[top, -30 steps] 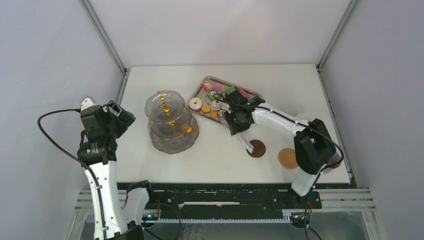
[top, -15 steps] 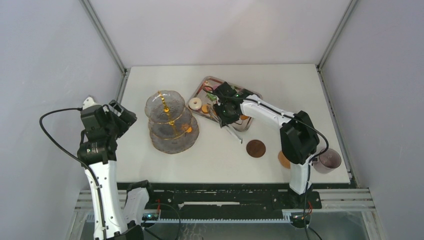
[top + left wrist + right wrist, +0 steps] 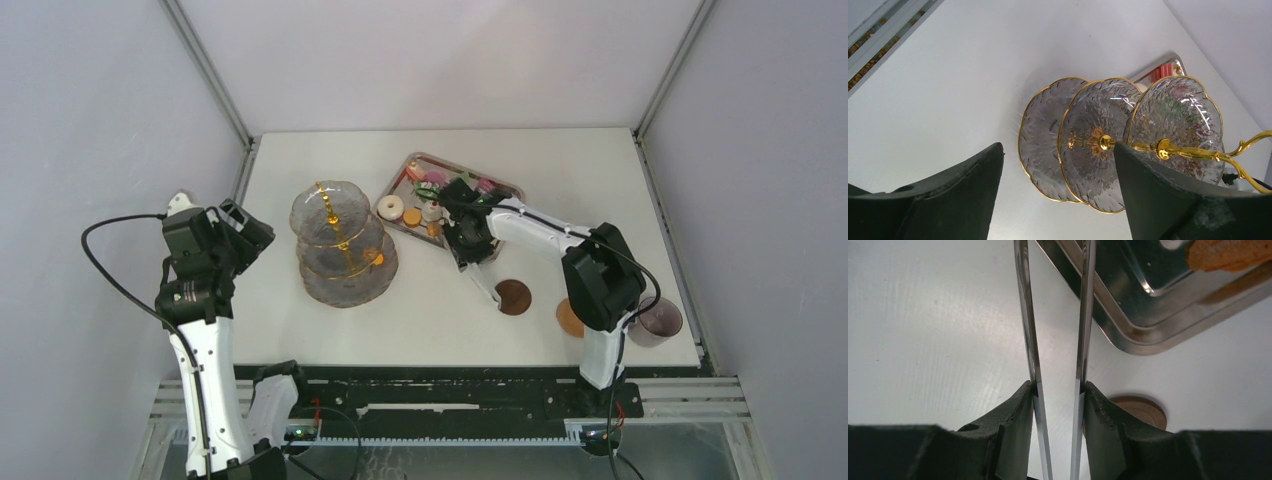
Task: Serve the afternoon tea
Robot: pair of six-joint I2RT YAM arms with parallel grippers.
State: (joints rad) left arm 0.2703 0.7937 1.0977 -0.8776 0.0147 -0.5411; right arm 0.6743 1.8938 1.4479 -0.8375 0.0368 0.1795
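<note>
The three-tier glass stand [image 3: 343,245] with its gold pole stands left of centre, with one orange cookie [image 3: 377,259] on its lowest tier. The donut [image 3: 390,208], cookies [image 3: 411,216] and small cakes [image 3: 433,178] lie on the steel tray [image 3: 505,190]. My right gripper [image 3: 470,245] is at the tray's near edge, shut on the metal tongs [image 3: 487,287]. In the right wrist view my gripper [image 3: 1057,387] squeezes the tongs [image 3: 1026,315], whose arms stay apart with their tips out of frame. My left gripper [image 3: 240,232] is open and empty, left of the stand [image 3: 1108,145].
A dark brown coaster [image 3: 514,297] lies just beside the tongs' near end and shows in the right wrist view [image 3: 1143,410]. A lighter coaster [image 3: 568,318] is partly hidden by the right arm. A cup [image 3: 660,320] stands at the far right. The tray's corner [image 3: 1148,340] is close ahead.
My right gripper swung with the tongs up over the tray, then came back down toward the dark coaster. The left arm has barely moved.
</note>
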